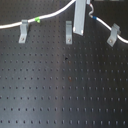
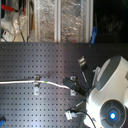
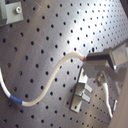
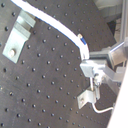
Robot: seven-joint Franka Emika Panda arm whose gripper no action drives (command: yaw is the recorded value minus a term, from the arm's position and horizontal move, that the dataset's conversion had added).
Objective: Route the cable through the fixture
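Up top in the first exterior view, my gripper pinches the cable between its fingers, above the perforated board.

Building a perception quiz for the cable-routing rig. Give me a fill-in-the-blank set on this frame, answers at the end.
1. The cable is ____ in colour.
2. In the first exterior view, the cable's band next to the leftmost fixture is ____.
3. In the first wrist view, the gripper is shut on the ____.
4. The first exterior view shows ____ small metal fixtures standing on the perforated board.

Missing words: white; green; cable; three
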